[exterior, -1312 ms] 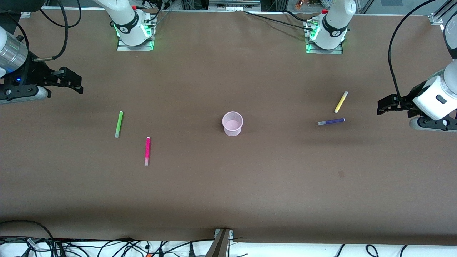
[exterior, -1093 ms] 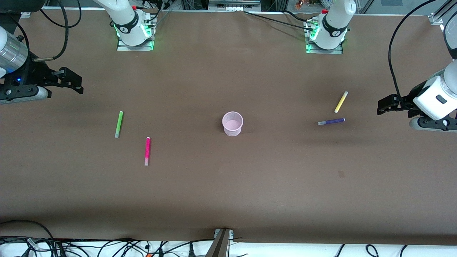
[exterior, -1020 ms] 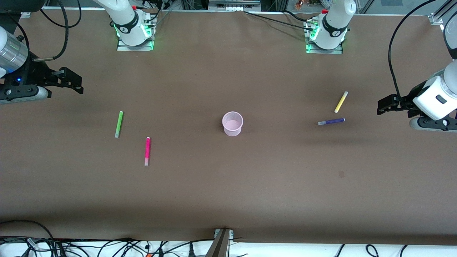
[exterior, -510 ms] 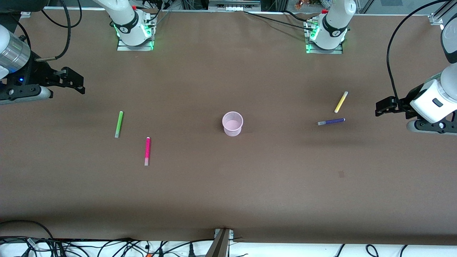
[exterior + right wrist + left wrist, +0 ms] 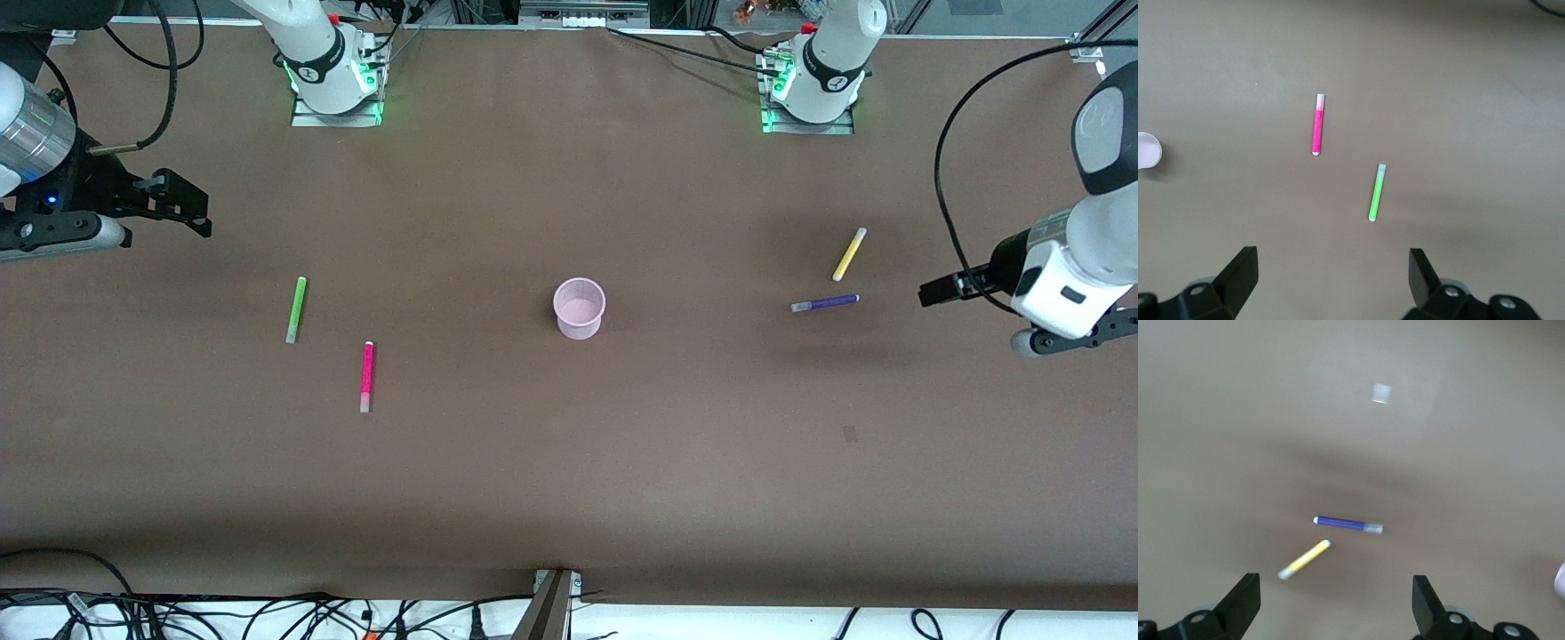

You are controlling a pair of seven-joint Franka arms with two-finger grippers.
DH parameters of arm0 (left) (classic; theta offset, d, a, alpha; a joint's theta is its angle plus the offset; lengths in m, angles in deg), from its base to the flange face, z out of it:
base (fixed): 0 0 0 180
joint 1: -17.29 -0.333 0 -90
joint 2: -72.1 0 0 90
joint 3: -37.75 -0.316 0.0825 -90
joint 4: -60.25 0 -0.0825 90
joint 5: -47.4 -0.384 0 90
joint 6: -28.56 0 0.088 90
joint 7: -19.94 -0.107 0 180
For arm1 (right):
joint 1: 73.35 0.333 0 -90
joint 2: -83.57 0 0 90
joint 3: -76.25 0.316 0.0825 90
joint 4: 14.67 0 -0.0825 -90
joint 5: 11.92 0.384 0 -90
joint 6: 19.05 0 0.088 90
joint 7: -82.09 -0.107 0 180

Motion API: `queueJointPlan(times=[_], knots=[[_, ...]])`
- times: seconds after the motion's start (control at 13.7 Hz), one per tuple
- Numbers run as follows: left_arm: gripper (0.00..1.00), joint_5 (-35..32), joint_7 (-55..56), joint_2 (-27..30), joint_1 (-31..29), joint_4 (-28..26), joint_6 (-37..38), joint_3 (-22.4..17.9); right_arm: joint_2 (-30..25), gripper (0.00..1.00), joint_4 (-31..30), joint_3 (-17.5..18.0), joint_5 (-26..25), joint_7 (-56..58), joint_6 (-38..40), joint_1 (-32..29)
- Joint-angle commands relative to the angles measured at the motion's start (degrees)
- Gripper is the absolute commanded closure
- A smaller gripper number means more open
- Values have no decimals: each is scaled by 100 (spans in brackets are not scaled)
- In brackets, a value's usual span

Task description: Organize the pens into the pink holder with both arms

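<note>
**Four pens down, holder empty**

The pink holder [image 5: 580, 308] stood upright at the middle of the desk [image 5: 569, 480] with nothing in it. None of the four pens had been lifted. The yellow pen [image 5: 849, 254] and the purple pen [image 5: 825, 303] lay close together toward my left arm's end, the purple one nearer the front camera. The green pen [image 5: 296, 309] and the magenta pen [image 5: 366, 376] lay toward my right arm's end, the magenta one nearer the camera.

My left tool [image 5: 941, 290] hung high in the air, well short of the purple pen, fingers spread wide and empty — the wrist view showed both pens lying between them. My right tool [image 5: 185, 203] hung over the desk near the green pen, equally wide and empty.

The risks, as I judged them: the pens were slim and round, so an off-centre pinch could roll one away. The yellow and purple pens lay near enough that closing on one might nudge the other. The light holder could tip if a pen struck its rim.

My left wrist view was blurred, and both wrist views caught only an edge of the holder.
</note>
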Motion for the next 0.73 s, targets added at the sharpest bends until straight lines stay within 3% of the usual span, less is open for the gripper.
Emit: queueJointPlan(times=[0.0, 0.29, 0.66], knots=[[0, 109, 1082, -56, -36, -378, -258, 13, 60, 0, 139, 3, -108, -37, 22, 32], [0, 135, 3039, -21, 77, -1248, -1003, 39, 69, 0, 139, 3, -81, -46, 22, 32], [0, -189, 5676, 199, 184, -2602, -2559, 303, 69, 0, 139, 3, -90, -37, 22, 32]])
